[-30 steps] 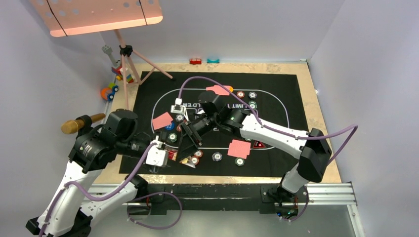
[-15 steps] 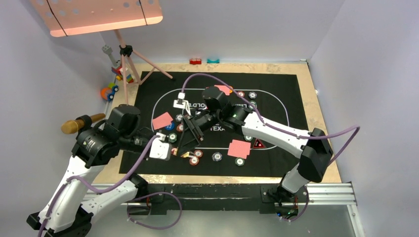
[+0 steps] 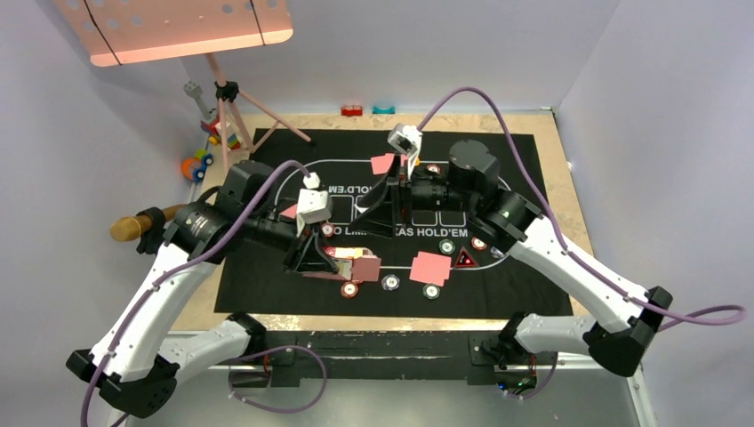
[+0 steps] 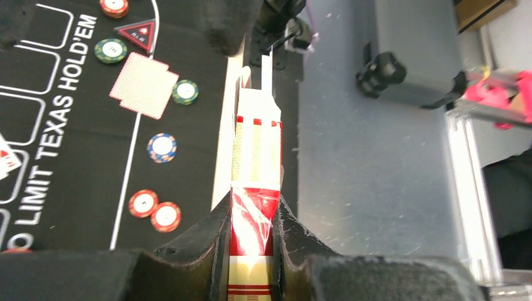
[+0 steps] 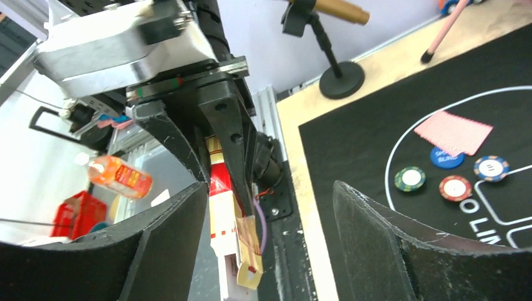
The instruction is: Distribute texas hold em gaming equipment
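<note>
My left gripper [image 4: 254, 216] is shut on a red and cream card box [image 4: 256, 141], which sticks out past the fingers with its flap open. From above, the box [image 3: 354, 264] hangs over the near part of the black poker mat [image 3: 267, 285]. My right gripper [image 5: 271, 188] stands wide open with nothing in it, facing the box [image 5: 227, 216] a short way off. Red-backed cards [image 3: 430, 267], a triangular marker [image 3: 464, 260] and chips [image 3: 389, 283] lie on the mat. Two red chips [image 4: 155, 209] lie below the box.
A pink tray on a tripod [image 3: 178, 27] stands at the far left. Colourful toy pieces [image 3: 197, 165] lie beside the mat's left edge. Small red [image 3: 352, 110] and teal [image 3: 383, 109] blocks sit at the back wall. A wooden-handled stand [image 3: 142, 222] is at the left.
The left gripper closed on the card box and carried it up and to the right. The right arm drew back toward the far right and its jaws opened wider.
</note>
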Available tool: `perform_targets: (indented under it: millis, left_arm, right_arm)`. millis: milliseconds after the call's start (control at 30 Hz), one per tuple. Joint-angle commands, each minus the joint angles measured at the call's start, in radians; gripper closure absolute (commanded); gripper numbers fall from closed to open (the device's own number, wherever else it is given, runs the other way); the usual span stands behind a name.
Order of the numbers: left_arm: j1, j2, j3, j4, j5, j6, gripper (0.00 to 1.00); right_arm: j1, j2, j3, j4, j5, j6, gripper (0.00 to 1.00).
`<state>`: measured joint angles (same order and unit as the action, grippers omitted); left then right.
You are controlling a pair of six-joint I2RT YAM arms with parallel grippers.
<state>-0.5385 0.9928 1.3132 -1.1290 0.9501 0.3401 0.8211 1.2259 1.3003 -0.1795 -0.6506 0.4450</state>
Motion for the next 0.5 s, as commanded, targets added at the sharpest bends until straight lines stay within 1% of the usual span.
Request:
perform_targets:
  millis: [0,67,200,333,400,467]
  left_arm:
    - [0.008,0.005,0.013,0.142,0.146,-0.218,1.00]
    - [0.013,0.004,0.007,0.200,0.163,-0.283,1.00]
    - [0.047,0.009,-0.009,0.321,0.189,-0.438,1.00]
    - [0.083,0.018,-0.022,0.409,0.188,-0.567,1.00]
    - [0.102,0.022,-0.030,0.439,0.194,-0.613,1.00]
    - [0.113,0.022,-0.036,0.451,0.194,-0.628,1.00]
  right_arm:
    - [-0.004,-0.044,-0.052,0.041,0.080,-0.069,0.22]
    - [-0.005,-0.055,-0.098,0.083,0.042,-0.038,0.22]
    - [-0.005,-0.096,-0.167,0.172,0.025,0.025,0.22]
    - [-0.005,-0.117,-0.219,0.280,-0.008,0.114,0.25]
    - [-0.006,-0.119,-0.230,0.318,-0.012,0.147,0.25]
    - [-0.020,-0.125,-0.224,0.300,0.009,0.149,0.26]
